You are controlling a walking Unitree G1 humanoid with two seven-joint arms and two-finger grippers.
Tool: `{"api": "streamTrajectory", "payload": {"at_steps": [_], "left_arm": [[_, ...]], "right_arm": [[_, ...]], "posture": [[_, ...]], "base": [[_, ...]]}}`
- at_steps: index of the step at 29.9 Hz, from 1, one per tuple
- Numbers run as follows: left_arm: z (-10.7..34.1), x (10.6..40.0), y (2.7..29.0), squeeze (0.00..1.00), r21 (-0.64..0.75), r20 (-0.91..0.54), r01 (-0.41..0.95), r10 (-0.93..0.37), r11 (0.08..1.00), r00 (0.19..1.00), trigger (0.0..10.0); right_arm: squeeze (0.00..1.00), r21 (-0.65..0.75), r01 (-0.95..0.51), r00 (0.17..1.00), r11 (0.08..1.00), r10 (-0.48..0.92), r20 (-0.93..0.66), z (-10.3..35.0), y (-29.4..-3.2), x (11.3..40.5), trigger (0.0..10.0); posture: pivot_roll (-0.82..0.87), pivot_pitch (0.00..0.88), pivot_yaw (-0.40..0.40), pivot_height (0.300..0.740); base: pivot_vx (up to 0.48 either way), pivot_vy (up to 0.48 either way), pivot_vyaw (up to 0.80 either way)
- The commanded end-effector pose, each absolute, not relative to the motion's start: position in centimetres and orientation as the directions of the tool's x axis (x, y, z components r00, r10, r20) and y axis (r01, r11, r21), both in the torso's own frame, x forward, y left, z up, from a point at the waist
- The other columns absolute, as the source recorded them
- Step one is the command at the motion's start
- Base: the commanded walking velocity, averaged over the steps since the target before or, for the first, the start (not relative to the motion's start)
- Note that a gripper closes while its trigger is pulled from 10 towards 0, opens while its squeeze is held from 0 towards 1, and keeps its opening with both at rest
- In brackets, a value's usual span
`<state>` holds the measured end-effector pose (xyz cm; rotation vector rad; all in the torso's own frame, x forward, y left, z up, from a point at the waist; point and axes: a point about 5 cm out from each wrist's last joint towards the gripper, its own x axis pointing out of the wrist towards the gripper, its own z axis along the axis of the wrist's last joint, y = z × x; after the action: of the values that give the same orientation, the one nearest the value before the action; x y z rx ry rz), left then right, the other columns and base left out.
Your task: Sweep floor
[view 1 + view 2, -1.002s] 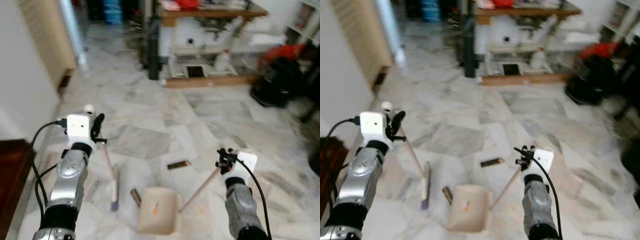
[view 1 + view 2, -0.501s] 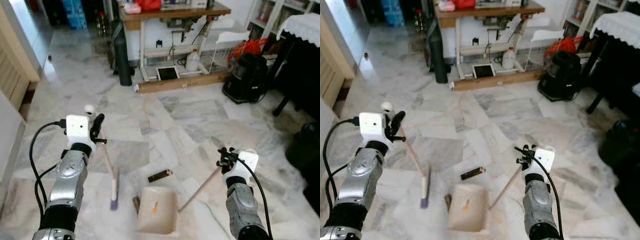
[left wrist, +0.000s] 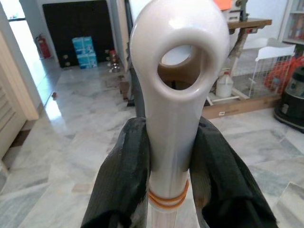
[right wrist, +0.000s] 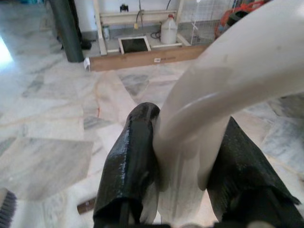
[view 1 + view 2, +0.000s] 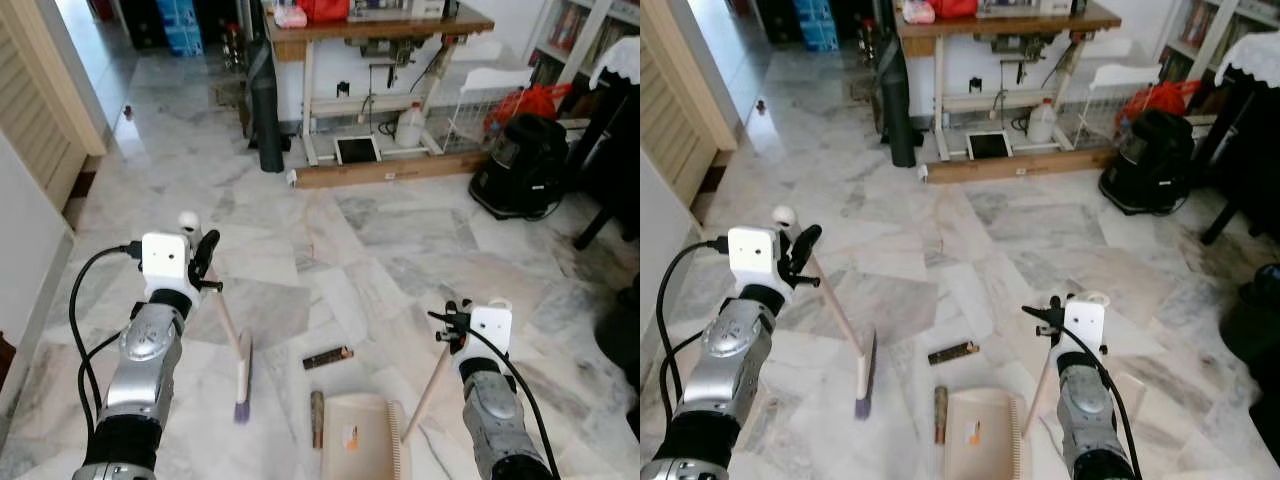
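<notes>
Left arm: raised and bent in front of the body on the robot's left, its left gripper [image 5: 203, 262] clamped on the top of the broom [image 5: 228, 330], just below the white ring end.
Broom: the handle slants down toward the middle; the brush head [image 5: 243, 378] rests on the marble floor [image 5: 300, 240], left of the dustpan.
Right arm: bent low on the right, its right gripper [image 5: 452, 325] closed around the cream top of the dustpan handle [image 5: 430, 380].
Dustpan: the beige dustpan [image 5: 360, 450] lies flat on the floor between the two arms, a small orange scrap inside it.
Floor litter: a dark brown strip [image 5: 327, 357] lies just beyond the dustpan; a brown stick [image 5: 317, 418] lies beside its left edge.
Left wrist view: the black fingers [image 3: 124, 175] press both sides of the white handle, above an orange band.
Right wrist view: both fingers [image 4: 130, 156] squeeze the curved cream handle; the dark strip [image 4: 88, 205] shows on the floor below.
Background: a wooden table [image 5: 380, 25] stands at the far end, a black vacuum cleaner [image 5: 520, 165] to its right.
</notes>
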<state>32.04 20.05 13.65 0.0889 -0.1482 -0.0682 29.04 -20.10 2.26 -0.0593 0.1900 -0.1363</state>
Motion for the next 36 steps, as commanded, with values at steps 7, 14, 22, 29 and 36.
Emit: {"api": "streamTrajectory", "payload": {"at_steps": [7,14,22,29,36], "left_arm": [[13.7,32.0,19.6,0.0,0.1,0.115,0.106,-0.117,0.989,0.986,10.0],[12.1,31.9,19.2,0.0,0.097,0.046,0.121,-0.126,0.988,0.991,10.0],[10.1,31.9,19.0,0.0,0.083,-0.054,0.14,-0.136,0.987,0.989,10.0],[8.3,32.3,18.4,0.0,0.029,-0.132,0.159,-0.154,0.987,0.979,10.0],[7.5,32.6,18.0,0.0,-0.088,-0.159,0.168,-0.18,0.982,0.971,10.0]], "right_arm": [[0.0,-0.109,0.128,0.97,0.986,-0.147,-0.194,1.9,-20.5,28.6,10.0],[0.0,-0.141,0.114,0.972,0.983,-0.14,-0.189,1.8,-20.3,28.6,10.0],[0.0,-0.15,0.117,0.97,0.982,-0.146,-0.196,1.3,-20.4,28.0,10.0],[0.0,-0.148,0.117,0.959,0.982,-0.15,-0.239,0.0,-20.2,26.5,10.0],[0.0,-0.144,0.119,0.958,0.982,-0.152,-0.242,-0.3,-19.9,26.1,10.0]], "posture": [[0.05,0.0,-0.017,0.74],[0.03,0.0,-0.016,0.74],[0.01,0.0,0.0,0.74],[0.0,0.0,0.004,0.74],[-0.01,0.0,0.013,0.74]], "base": [[0.0,0.0,0.0],[0.0,0.0,0.0],[0.0,0.0,0.0],[0.0,0.0,0.0],[0.0,0.0,0.0]]}}
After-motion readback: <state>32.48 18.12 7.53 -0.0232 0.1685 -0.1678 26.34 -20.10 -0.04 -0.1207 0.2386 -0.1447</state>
